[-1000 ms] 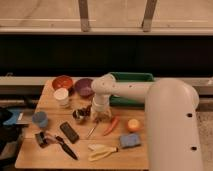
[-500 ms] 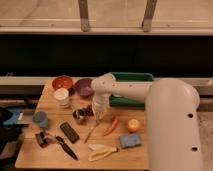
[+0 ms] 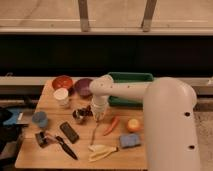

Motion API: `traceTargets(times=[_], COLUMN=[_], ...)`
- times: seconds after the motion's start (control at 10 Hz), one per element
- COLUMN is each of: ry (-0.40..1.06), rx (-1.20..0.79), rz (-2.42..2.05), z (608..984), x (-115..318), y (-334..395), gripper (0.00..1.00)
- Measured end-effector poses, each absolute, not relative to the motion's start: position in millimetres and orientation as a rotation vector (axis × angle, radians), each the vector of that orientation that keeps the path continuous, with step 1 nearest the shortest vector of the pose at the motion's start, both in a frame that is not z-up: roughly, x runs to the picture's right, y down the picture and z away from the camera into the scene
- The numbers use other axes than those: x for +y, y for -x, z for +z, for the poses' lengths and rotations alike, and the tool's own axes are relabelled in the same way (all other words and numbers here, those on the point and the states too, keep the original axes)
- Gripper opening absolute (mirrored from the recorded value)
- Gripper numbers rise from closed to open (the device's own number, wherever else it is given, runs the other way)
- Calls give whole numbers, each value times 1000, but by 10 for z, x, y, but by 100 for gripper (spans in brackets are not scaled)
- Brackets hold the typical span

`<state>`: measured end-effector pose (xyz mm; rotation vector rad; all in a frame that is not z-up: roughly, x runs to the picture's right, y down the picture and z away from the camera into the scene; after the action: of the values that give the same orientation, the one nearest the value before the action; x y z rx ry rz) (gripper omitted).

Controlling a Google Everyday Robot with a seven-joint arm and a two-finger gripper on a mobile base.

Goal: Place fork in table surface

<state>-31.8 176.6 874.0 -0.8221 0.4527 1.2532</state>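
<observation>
1. Arm. We see the white arm (image 3: 165, 115) fill the right side of the frame and reach left to a rounded joint at centre. From that joint it drops to the gripper (image 3: 97, 113), which sits low over the table (image 3: 30, 155), just left of frame centre. The jaws are together.

2. Task item. We locate the fork (image 3: 94, 132) directly below the gripper in the frame. It shows as a thin pale line over the wood, running slightly down and to the left. Its upper end lies between the gripper's jaws, which hold it.

3. Neighbouring items.
- The carrot (image 3: 112, 125) lies just right of the fork, tilted.
- An orange fruit (image 3: 133, 125) and a blue sponge (image 3: 129, 141) sit further right, near the arm.
- The yellow bananas lie below the fork, near the front edge.
- A small metal cup (image 3: 79, 116) stands just left of the gripper.
- A black block (image 3: 69, 132) and the black-handled knife (image 3: 65, 146) lie at lower left.
- A red bowl (image 3: 62, 82), a purple bowl (image 3: 82, 86) and a white cup (image 3: 62, 97) occupy the upper left of the table.
- A blue cup (image 3: 40, 119) stands at the left edge.
- The green tray (image 3: 131, 79) sits at the rear, partly behind the arm.
</observation>
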Motion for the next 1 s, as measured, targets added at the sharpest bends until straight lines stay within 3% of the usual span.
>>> traceTargets(times=[0.5,1.0], ry=[812,607], rx=[462,429], rz=[1249,1343], z=[8682,8195], x=[1726,884], y=[293,98], gripper=[0,0])
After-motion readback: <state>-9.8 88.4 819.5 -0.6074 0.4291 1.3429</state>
